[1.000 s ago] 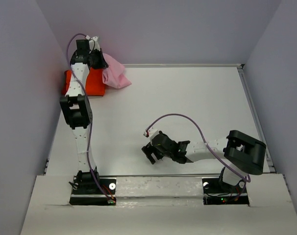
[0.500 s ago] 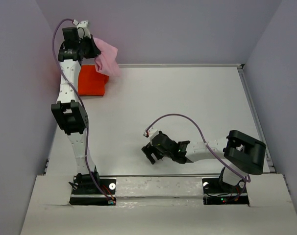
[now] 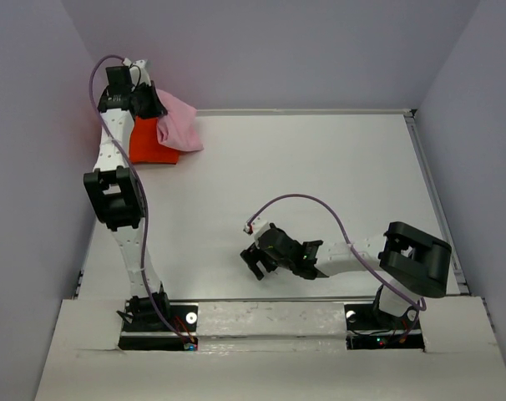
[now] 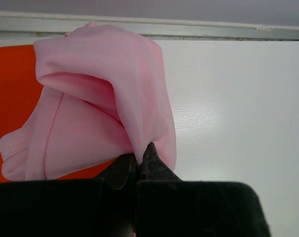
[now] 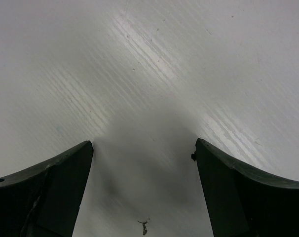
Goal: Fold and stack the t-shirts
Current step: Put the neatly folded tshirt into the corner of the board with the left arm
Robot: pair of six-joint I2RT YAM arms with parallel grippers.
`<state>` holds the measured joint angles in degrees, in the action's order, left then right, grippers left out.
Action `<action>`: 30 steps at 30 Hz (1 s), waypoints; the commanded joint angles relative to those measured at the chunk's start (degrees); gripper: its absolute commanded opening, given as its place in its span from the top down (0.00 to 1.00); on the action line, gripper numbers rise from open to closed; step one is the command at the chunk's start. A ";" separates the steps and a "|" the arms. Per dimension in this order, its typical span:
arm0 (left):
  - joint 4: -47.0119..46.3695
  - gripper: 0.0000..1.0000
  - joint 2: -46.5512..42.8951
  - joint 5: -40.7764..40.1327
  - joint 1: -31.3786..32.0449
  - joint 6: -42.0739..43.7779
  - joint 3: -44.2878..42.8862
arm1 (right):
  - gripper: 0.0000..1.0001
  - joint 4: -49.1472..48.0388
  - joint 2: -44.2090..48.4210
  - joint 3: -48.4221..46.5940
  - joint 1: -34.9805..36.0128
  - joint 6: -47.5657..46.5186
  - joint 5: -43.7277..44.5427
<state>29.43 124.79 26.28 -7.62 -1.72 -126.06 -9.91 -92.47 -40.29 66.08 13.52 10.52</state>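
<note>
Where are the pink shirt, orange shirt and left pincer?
pink shirt (image 4: 102, 94), left wrist view, middle of the bunched cloth
orange shirt (image 3: 148, 147), top view, bare flat part
left pincer (image 4: 139, 157), left wrist view, between the fingertips

No writing shows anywhere — no label, no brand, no number. Nothing here can be read.

Overhead camera sees the whole table (image 3: 320, 184); wrist cameras hug it, the left sharing the pink t-shirt (image 4: 100, 98).

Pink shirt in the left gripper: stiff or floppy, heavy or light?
Probably floppy: the pink shirt droops in loose folds from the shut left gripper. Likely light: that narrow pinch seems to carry the bunch.
</note>
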 commanded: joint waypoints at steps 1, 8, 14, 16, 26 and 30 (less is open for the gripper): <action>-1.75 1.00 -4.74 1.23 -3.18 0.22 1.96 | 0.11 0.42 -1.67 1.09 0.71 0.37 -0.59; -1.92 1.00 -3.68 -0.88 -5.04 -0.04 3.63 | 0.11 0.16 -1.58 1.27 0.71 0.28 -0.59; -0.87 1.00 -2.45 -6.06 -5.39 0.57 2.49 | 0.11 -0.02 -1.40 1.45 0.71 0.11 -0.68; -0.69 1.00 -1.75 -7.47 -5.57 0.92 2.92 | 0.11 -0.11 -1.40 1.45 0.71 0.19 -0.77; -2.53 1.00 0.36 -18.01 -5.83 1.36 5.74 | 0.11 -0.28 -1.31 1.80 0.71 0.28 -1.03; -2.97 1.00 0.71 -21.01 -6.01 1.37 5.48 | 0.11 -0.37 -1.31 1.89 0.71 0.28 -0.86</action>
<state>29.02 125.80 10.68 -12.99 -1.28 -120.51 -11.25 -92.68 -39.94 66.11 13.28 10.50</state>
